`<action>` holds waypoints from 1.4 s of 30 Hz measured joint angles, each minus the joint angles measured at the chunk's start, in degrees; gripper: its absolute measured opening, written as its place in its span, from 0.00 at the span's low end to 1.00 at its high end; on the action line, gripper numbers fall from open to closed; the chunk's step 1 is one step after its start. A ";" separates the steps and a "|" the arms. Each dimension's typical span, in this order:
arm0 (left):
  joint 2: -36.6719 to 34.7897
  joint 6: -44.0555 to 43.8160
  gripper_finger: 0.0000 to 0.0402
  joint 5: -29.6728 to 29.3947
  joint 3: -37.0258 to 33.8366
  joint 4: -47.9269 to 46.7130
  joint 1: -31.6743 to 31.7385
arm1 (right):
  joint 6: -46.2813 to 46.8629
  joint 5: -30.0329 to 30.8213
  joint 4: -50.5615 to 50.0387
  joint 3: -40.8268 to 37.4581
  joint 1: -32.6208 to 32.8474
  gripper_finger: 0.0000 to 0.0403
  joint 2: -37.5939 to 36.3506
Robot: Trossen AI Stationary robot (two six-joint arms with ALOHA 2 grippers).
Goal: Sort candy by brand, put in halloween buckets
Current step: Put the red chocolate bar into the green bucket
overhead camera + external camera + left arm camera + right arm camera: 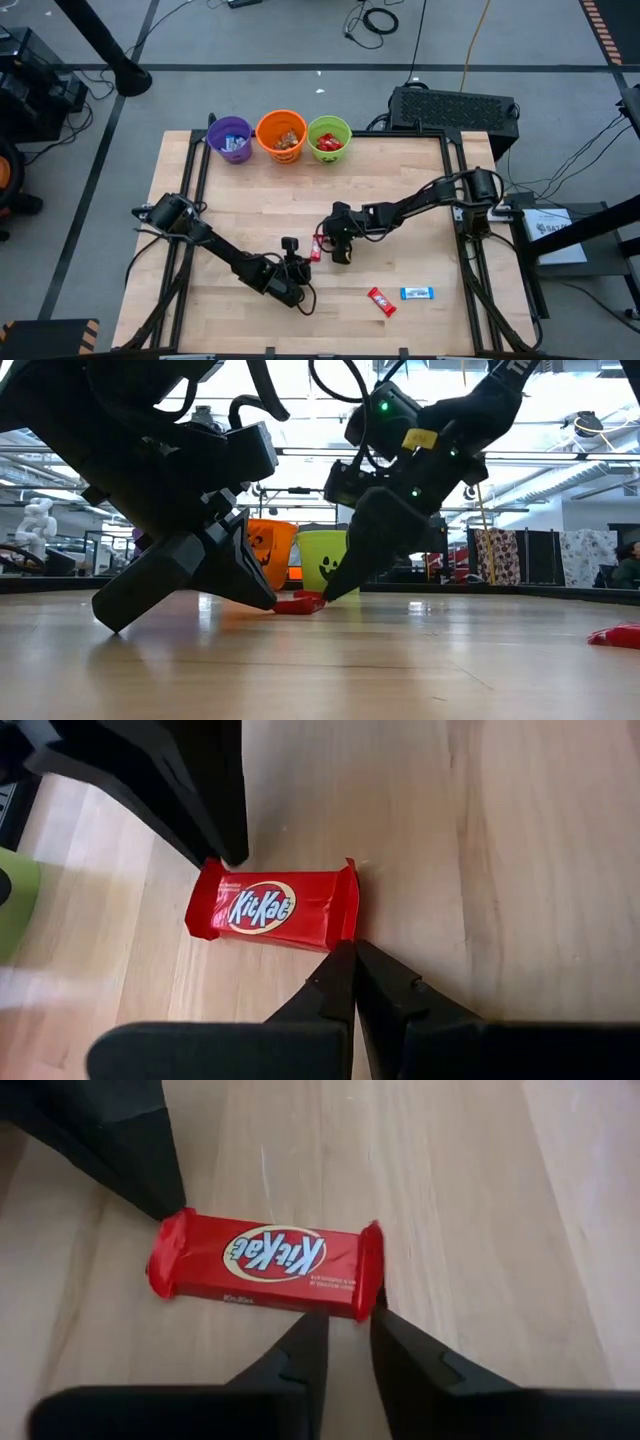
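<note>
Nearest the front edge of the wooden table (420,200): a second red candy bar (381,300) and a blue candy bar (417,293), lying close together. Further in, near the middle: a red KitKat bar (265,1266) flat on the wood, flanked by both grippers. Left gripper (352,955) pressed shut, tips touching one end of the bar. Right gripper (348,1325) with a narrow gap between the fingers, tips at the bar's end, holding nothing. Along the far edge, in a row: purple bucket (230,139), orange bucket (281,136), green bucket (329,138), each containing candy.
</note>
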 joint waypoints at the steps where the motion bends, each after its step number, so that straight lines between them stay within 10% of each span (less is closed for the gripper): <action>1: 0.00 0.01 0.03 -0.01 0.00 0.00 0.00 | -0.06 0.00 0.59 0.00 0.00 0.17 0.38; 7: 0.00 0.02 0.03 -0.02 0.00 -0.11 0.00 | -1.97 0.02 2.21 0.00 0.00 0.02 1.11; 22: -4.27 -7.13 0.03 -0.76 0.64 -7.14 -1.54 | -6.39 4.98 0.98 0.00 0.41 0.00 -1.37; 42: -22.92 -27.05 0.03 -20.77 0.81 -22.72 -3.94 | -23.45 21.47 -1.55 -0.02 3.25 0.00 -22.67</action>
